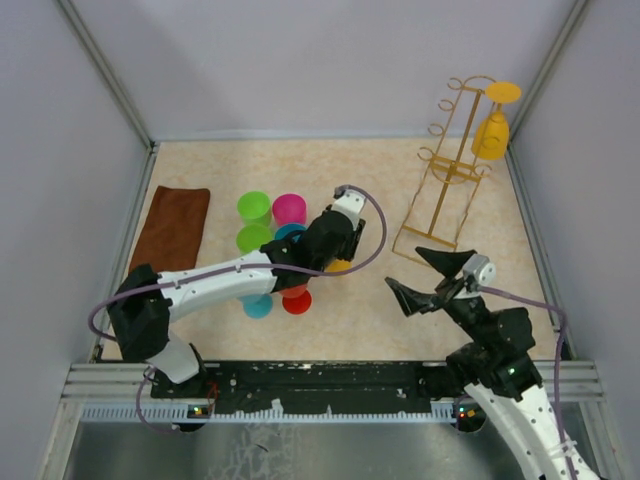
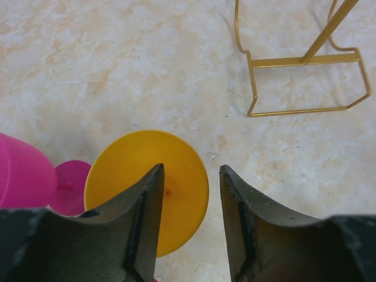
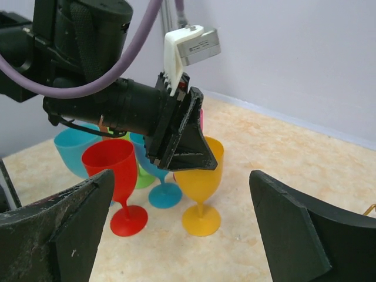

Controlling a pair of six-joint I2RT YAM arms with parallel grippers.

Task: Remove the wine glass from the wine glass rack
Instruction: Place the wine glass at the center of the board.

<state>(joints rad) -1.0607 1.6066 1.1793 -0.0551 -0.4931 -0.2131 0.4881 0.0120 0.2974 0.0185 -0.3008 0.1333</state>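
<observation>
Currently: the wine glass rack [image 1: 440, 190] stands upright at the far right corner of the table [image 1: 380, 170]. One yellow wine glass [image 1: 491, 135] hangs upside down near the rack's top, foot uppermost.

Right fingers [image 1: 440, 262]: spread wide, holding nothing. They sit near the rack's foot on its near side, well below the hanging glass and apart from it.

Left fingers [image 2: 141, 223]: parted, released. They are poised directly over a second yellow glass [image 3: 200, 176], which stands upright on the table at the edge of a cluster. Whether they touch its rim cannot be told. The rack's base frame lies ahead of them, and the hanging glass is well apart.

Cluster: a red glass [image 3: 116, 164] just beside the standing yellow one, blue glasses [image 3: 161, 191] behind, and green [image 1: 254, 207] and pink [image 1: 289, 208] ones farther off.

Surface: beige, marbled, matte. A brown cloth [image 1: 172, 228] lies flat at the left edge. Plain pale walls enclose three sides, and a metal rail runs along the near edge.
</observation>
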